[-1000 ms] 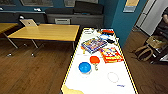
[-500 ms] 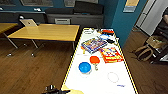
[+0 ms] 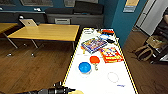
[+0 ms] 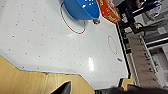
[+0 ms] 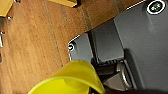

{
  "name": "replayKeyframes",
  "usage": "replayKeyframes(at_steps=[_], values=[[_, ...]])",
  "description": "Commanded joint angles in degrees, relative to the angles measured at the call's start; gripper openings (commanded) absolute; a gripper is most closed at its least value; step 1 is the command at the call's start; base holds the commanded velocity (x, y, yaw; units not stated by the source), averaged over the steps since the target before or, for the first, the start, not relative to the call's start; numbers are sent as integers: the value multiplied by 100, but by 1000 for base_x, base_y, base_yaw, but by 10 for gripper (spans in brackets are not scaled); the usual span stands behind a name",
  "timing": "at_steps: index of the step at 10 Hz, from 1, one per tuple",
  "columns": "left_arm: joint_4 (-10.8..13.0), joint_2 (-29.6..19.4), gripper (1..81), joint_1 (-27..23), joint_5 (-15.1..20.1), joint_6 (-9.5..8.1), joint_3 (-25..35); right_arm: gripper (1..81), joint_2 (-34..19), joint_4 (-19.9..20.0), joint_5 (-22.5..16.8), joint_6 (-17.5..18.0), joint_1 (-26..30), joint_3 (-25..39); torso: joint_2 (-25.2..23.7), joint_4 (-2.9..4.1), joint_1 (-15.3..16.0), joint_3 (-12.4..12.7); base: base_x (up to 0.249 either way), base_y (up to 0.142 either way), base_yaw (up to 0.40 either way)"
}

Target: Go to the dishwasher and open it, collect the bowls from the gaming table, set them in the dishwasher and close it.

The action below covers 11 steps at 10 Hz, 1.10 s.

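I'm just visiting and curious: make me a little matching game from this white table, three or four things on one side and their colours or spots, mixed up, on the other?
Things:
1. bowl nearest the robot
2. paddle just beyond it
3. flat box by the table's right edge
4. neighbouring table

Descriptions:
A. orange-red
B. wooden yellow top, off to the left
C. blue
D. red, with a colourful printed lid

Pairs: 1-C, 2-A, 3-D, 4-B

long white-topped gaming table: speckled white, yellow edge, red rings
round plastic bowl: bright blue
paddle: orange-red
wooden floor: brown planks
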Motion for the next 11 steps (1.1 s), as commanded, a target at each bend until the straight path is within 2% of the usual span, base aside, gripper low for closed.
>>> replayKeyframes(at_steps=[1,3,8,11], values=[[-360,-261,811,-707,-36,-323,-32,10,-161,-115,-257,31,295,40,0,0,0,0,0,0,0],[-361,-95,811,-829,-11,-535,-445,10,-108,-115,-353,40,357,23,0,0,0,0,0,0,0],[-361,477,811,-1321,367,-544,-1131,10,-56,-106,-371,48,418,-38,0,0,0,0,0,0,0],[-370,731,811,-1559,454,-561,-1271,10,-20,-115,-424,48,435,-47,0,0,2,-2,0,0,0]])
